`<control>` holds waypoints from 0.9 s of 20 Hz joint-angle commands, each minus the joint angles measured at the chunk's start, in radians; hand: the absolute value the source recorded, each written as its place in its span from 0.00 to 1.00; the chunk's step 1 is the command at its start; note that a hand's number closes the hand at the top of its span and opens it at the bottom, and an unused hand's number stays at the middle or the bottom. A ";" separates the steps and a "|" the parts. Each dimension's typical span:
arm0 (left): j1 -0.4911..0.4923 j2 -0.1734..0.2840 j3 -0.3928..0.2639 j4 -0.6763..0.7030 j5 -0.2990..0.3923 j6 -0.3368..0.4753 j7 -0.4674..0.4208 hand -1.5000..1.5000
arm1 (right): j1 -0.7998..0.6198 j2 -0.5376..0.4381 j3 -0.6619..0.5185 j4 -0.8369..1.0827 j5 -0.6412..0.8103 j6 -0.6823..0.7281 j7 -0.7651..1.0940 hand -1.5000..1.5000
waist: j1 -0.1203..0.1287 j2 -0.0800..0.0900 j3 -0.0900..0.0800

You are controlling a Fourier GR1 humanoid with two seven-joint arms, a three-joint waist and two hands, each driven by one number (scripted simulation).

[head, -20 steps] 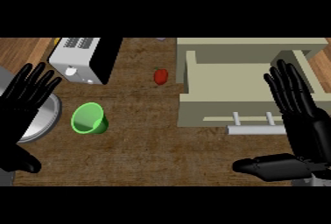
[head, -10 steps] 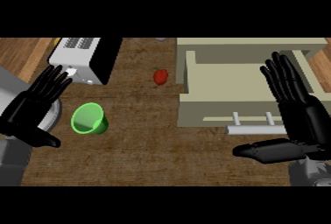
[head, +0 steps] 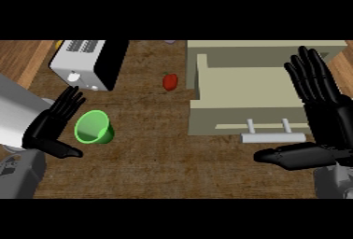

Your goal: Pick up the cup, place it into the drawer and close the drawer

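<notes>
Your cup (head: 93,127) is bright green and stands upright on the brown wooden table (head: 158,158), left of centre, with its open mouth facing up. Nothing holds it.

Just to the left of the cup is your left robot hand (head: 52,126). Its fingers are straight and spread, pointing up and to the right, and its thumb reaches out low, beneath the cup's left edge. The hand is open and sits close beside the cup; you cannot tell from this view whether it touches the rim.

To the right of the cup, past a stretch of bare wood, the beige drawer (head: 244,100) stands pulled open, its shallow tray visible from above. A pale bar handle (head: 272,137) is fixed to its near front edge on two short posts.

A small red pepper (head: 169,81) lies on the table just left of the drawer's far corner, well apart from the cup.

Further back on the left is a white and black toaster (head: 86,63), with slots on top.

At the left edge, behind your left forearm, a round grey and white shape (head: 17,114) shows; it is partly hidden.

Your right robot hand (head: 321,109) shows at the right edge, open, fingers straight up, thumb pointing left below the drawer handle.
</notes>
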 commanded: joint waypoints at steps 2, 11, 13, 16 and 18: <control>-0.117 0.047 0.009 0.302 -0.098 -0.018 -0.193 0.00 | -0.027 -0.005 -0.016 -0.009 -0.014 0.001 0.033 0.00 | -0.005 0.002 -0.001; -0.096 0.029 -0.034 0.469 -0.187 0.040 -0.416 0.00 | -0.074 -0.043 -0.063 0.047 -0.055 0.042 0.016 0.00 | -0.018 0.010 -0.003; -0.135 0.040 -0.026 0.509 -0.193 0.072 -0.407 0.00 | -0.049 -0.025 -0.037 0.035 -0.039 0.041 -0.004 0.00 | -0.028 0.012 -0.004; -0.114 0.014 -0.030 0.510 -0.196 0.084 -0.465 0.00 | -0.038 -0.027 -0.037 0.013 -0.037 0.041 0.007 0.00 | -0.024 0.010 -0.004; -0.115 -0.007 -0.041 0.518 -0.205 0.086 -0.478 0.00 | -0.070 -0.048 -0.065 0.034 -0.063 0.049 0.027 0.00 | -0.027 0.012 -0.005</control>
